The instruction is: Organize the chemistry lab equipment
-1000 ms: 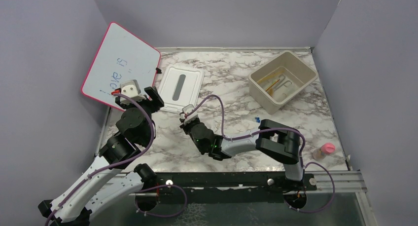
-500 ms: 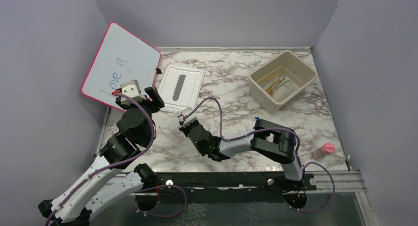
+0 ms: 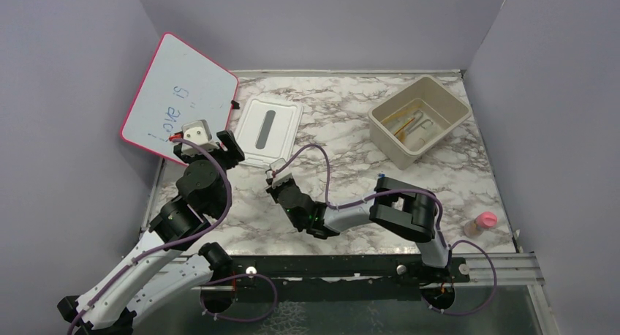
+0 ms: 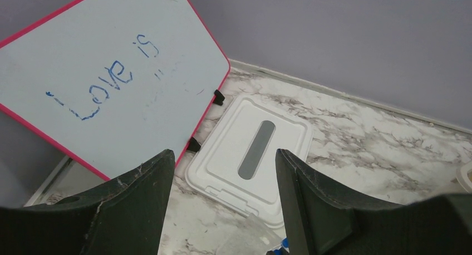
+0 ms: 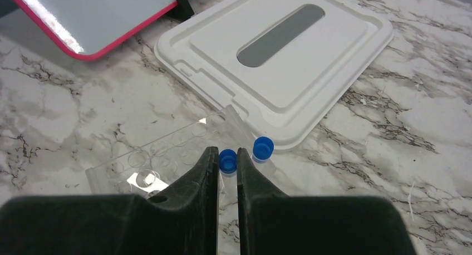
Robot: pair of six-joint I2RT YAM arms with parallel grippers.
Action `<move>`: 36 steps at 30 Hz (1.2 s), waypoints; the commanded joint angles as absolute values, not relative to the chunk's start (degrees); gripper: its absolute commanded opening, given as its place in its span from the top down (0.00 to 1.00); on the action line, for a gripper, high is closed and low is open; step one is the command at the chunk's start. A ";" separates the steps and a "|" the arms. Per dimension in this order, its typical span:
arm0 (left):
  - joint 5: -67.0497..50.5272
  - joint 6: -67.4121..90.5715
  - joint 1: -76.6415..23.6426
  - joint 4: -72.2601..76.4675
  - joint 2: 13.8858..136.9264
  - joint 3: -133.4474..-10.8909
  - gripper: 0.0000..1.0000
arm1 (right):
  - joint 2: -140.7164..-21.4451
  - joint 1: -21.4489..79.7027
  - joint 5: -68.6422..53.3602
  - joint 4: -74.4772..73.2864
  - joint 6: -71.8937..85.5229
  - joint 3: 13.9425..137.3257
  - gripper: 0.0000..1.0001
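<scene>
**Bin was partly loaded, right arm was down on the tiny blue-capped tubes**

So, progress check: the cream bin (image 3: pixel 395 148) far off to the right of both grippers already had the metal tongs (image 3: pixel 419 123) and the amber tube (image 3: pixel 401 125) in it, so I'd call that part done. What was left, as far as I could see, was the small stuff. The right gripper (image 5: pixel 227 153) had its jaws pinched nearly together on a blue-capped tube (image 5: pixel 227 161). A second blue-capped tube (image 5: pixel 262 148) lay just right of the jaws, and a clear rack (image 5: pixel 150 160) just left of them. The white lid (image 5: pixel 278 60) sat right ahead.

Pose-wise, the right arm was stretched low across the table, gripper held level a little way above the marble. The left gripper (image 4: pixel 224 153) hung up high with its jaws wide apart and nothing in them, looking down at the lid and the whiteboard (image 4: pixel 111 77). My guess: roughly halfway.
</scene>
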State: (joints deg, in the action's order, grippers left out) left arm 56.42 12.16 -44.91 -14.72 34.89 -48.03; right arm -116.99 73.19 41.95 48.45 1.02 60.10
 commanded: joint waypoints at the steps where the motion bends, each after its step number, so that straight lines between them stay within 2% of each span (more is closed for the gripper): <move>1: 56.73 12.24 -44.74 -14.84 34.37 -47.21 0.30 | -118.20 73.76 43.78 45.55 4.23 62.03 0.84; 16: 56.73 12.13 -44.78 -14.85 34.45 -47.34 0.30 | -115.67 73.56 46.48 35.27 11.12 64.49 0.71; 27: 56.13 12.09 -44.74 -14.85 34.72 -47.45 0.30 | -105.85 73.40 43.36 25.56 19.99 62.66 0.47; 33: 52.85 12.85 -44.74 -15.15 34.54 -47.75 0.28 | -97.41 72.13 38.78 14.24 27.01 62.38 0.46; 36: 48.05 13.49 -44.74 -16.08 34.69 -47.96 0.22 | -94.50 68.18 34.85 -10.09 37.42 70.44 0.46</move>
